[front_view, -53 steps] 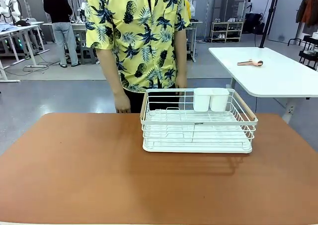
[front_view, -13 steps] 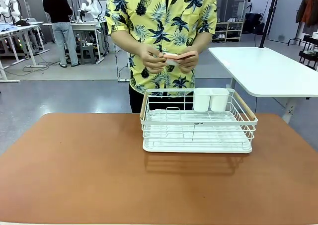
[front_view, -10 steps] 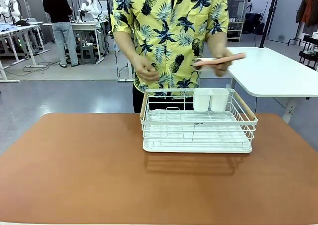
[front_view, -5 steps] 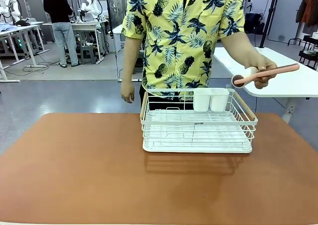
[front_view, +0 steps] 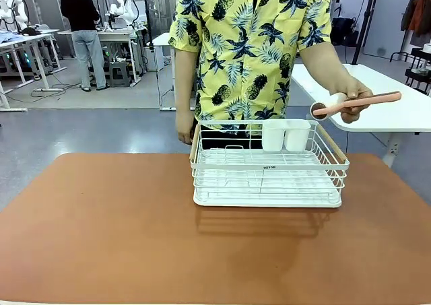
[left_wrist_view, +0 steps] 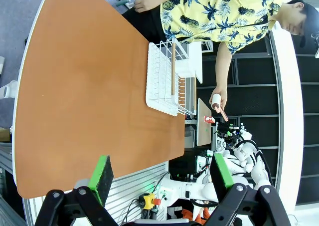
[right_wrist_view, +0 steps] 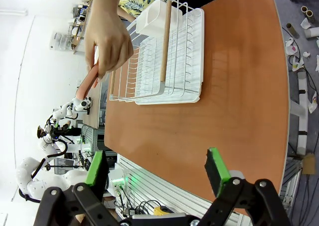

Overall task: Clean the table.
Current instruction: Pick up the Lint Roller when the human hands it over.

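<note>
Reddish-brown surface (front_view: 101, 238) stretches out below both my wrists, its near edge on my side. My left fingers (left_wrist_view: 103, 177) stand wide apart with nothing between the green pads, up in the air over that near edge. My right fingers (right_wrist_view: 94, 173) are spread just as wide and hold nothing, likewise raised above the near edge. Farther out, a white wire rack (front_view: 268, 174) stands on the surface, right of the middle and toward the far edge, with two white cups (front_view: 286, 135) at its far side. Beyond it stands a person (front_view: 252, 42) in a yellow patterned shirt. One hand (front_view: 353, 95) holds a pink-handled tool (front_view: 367, 101) in the air past the rack's far right corner, in front of a white-topped table (front_view: 390, 120). The other hand (front_view: 184, 126) hangs near the rack's far left corner.
</note>
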Robot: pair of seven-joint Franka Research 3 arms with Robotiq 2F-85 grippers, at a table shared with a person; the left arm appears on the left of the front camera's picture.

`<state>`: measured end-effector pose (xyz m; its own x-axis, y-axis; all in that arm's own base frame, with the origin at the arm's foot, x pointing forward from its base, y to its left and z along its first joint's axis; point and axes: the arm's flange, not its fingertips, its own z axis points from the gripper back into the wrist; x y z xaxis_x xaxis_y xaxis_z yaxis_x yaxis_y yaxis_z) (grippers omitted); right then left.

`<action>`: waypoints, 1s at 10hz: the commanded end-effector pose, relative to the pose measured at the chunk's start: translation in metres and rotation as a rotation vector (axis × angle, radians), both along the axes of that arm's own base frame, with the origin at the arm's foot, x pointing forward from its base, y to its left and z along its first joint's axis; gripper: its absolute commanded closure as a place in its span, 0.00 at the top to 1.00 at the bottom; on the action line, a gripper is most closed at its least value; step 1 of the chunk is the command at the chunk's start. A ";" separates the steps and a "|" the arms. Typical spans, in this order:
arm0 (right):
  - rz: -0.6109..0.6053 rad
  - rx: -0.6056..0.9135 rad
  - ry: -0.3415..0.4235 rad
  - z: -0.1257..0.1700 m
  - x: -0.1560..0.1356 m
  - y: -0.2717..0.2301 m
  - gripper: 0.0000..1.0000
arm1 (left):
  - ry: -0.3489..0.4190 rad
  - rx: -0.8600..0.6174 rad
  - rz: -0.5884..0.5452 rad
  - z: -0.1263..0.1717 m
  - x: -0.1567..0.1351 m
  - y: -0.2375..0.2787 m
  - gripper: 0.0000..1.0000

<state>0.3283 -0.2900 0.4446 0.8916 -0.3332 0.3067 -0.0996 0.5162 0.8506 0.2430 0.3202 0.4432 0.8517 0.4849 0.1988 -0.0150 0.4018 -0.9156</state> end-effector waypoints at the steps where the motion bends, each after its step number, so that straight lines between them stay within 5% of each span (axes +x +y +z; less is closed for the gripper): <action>1: 0.008 0.010 -0.030 0.001 -0.001 0.000 1.00 | -0.031 -0.007 -0.009 0.001 -0.001 0.004 1.00; 4: 0.000 0.000 0.000 0.000 0.000 0.000 1.00 | -0.031 -0.007 -0.009 0.001 -0.001 0.004 1.00; 6: -0.063 0.060 0.059 0.046 -0.007 0.050 1.00 | -0.031 -0.007 -0.009 0.001 -0.001 0.004 1.00; 10: -0.189 0.141 0.147 0.089 -0.015 0.169 1.00 | -0.031 -0.007 -0.009 0.001 -0.001 0.004 1.00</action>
<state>0.3187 -0.1577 0.5314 0.8788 -0.4631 0.1149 0.0831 0.3857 0.9189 0.2433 0.3199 0.4432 0.8520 0.4844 0.1986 -0.0152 0.4020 -0.9155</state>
